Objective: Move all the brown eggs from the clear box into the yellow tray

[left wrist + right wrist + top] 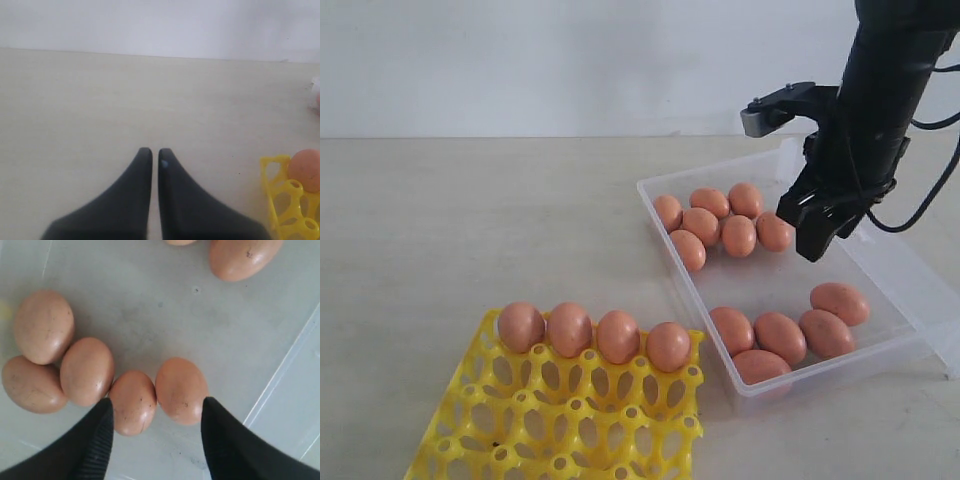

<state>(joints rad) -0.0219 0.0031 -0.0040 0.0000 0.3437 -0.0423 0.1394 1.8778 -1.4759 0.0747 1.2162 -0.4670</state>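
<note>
Your left gripper [155,152] sits at the bottom centre of the frame, its two dark fingers [130,200] drawn together with only a thin slit between them. Beyond them the pale table [125,100] spreads across the middle of the frame. In the lower right corner you see a corner of the yellow tray [278,200], with one brown egg [306,169] seated in it. A white wall [150,25] runs along the top.
</note>
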